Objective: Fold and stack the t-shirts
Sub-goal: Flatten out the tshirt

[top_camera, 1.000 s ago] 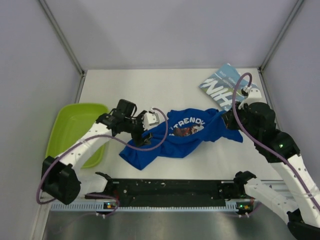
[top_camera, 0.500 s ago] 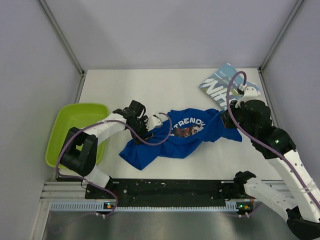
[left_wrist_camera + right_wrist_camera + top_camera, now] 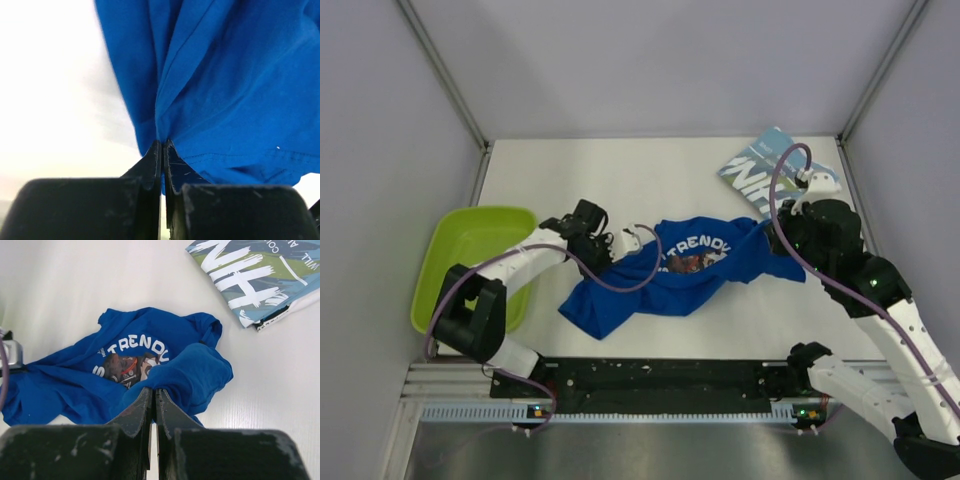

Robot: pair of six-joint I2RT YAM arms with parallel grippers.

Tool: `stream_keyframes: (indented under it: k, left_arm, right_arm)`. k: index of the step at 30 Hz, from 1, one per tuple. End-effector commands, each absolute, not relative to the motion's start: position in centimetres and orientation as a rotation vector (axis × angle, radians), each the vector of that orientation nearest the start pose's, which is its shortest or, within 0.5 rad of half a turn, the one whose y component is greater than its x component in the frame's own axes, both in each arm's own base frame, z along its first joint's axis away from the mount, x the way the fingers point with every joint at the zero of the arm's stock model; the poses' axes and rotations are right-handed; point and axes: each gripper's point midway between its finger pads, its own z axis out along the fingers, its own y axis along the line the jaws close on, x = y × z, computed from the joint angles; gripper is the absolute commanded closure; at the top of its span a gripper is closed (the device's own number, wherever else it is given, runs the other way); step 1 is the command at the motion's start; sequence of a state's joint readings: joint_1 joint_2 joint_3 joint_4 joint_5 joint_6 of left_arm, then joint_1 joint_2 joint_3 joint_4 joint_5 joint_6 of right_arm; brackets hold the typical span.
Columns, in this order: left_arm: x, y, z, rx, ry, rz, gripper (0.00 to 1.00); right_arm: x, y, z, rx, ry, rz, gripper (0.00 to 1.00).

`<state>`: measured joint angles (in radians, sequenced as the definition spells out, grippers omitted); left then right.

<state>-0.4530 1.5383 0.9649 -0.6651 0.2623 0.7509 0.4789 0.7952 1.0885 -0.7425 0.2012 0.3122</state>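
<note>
White worktop (image 3: 650,175), royal blue t-shirt (image 3: 670,280) crumpled mid-surface.
Clamped on its hem, the left gripper (image 3: 162,150) has edged farther back; the right gripper (image 3: 152,392) stays pinching the opposite edge (spreading begun, I judge); teal t-shirt (image 3: 765,172) lies far-right.

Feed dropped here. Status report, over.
Left gripper and right gripper shut on royal blue t-shirt, crumpled. Teal t-shirt folded, far right corner. Nothing in the way.

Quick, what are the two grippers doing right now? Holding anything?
Left gripper: closed, pinching an edge of the blue t-shirt.
Right gripper: closed, pinching a fold of the same blue t-shirt.
</note>
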Motion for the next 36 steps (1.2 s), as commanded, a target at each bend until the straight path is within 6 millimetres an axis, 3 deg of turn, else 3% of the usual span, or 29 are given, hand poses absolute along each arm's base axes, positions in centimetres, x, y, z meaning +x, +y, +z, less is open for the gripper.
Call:
stream_keyframes:
  k: [1,5,10,14,18,21,25,29,33,36]
  left_arm:
    - [27.9,-14.3,9.9,1.492,2.16,-0.198,1.0]
    - [29.4,-12.6,16.3,1.321,2.105,-0.079,1.0]
    - [28.9,-10.3,25.9,1.163,1.93,0.061,1.0]
    - [26.8,-8.2,32.8,1.049,1.84,0.151,1.0]
    - [24.4,-5.5,39.2,0.926,1.754,0.256,1.0]
    - [21.5,-4.0,43.6,0.848,1.653,0.275,1.0]
    - [16.8,-4.0,46.9,0.841,1.511,0.193,1.0]
    - [13.7,-4.2,48.4,0.839,1.434,0.121,1.0]
    - [14.0,-3.1,48.7,0.776,1.448,0.173,1.0]
    - [16.5,-2.4,47.7,0.713,1.513,0.23,1.0]
  right_arm:
    - [24.9,9.1,32.6,-0.012,1.897,0.28,1.0]
    - [24.4,8.1,36.3,0.005,1.804,0.266,1.0]
    - [22.6,6.8,43.4,0.002,1.633,0.285,1.0]
    - [20.3,5.6,48.8,-0.007,1.496,0.298,1.0]
    - [16.7,4.8,54.1,-0.032,1.347,0.371,1.0]
    - [13.7,4.2,57.7,-0.058,1.237,0.417,1.0]
    - [10.5,4.1,60.4,-0.109,1.15,0.48,1.0]
    - [9.3,4.8,61.2,-0.145,1.125,0.541,1.0]
    - [10.5,6.0,60.4,-0.17,1.162,0.561,1.0]
    - [13.9,6.4,58.8,-0.117,1.242,0.512,1.0]
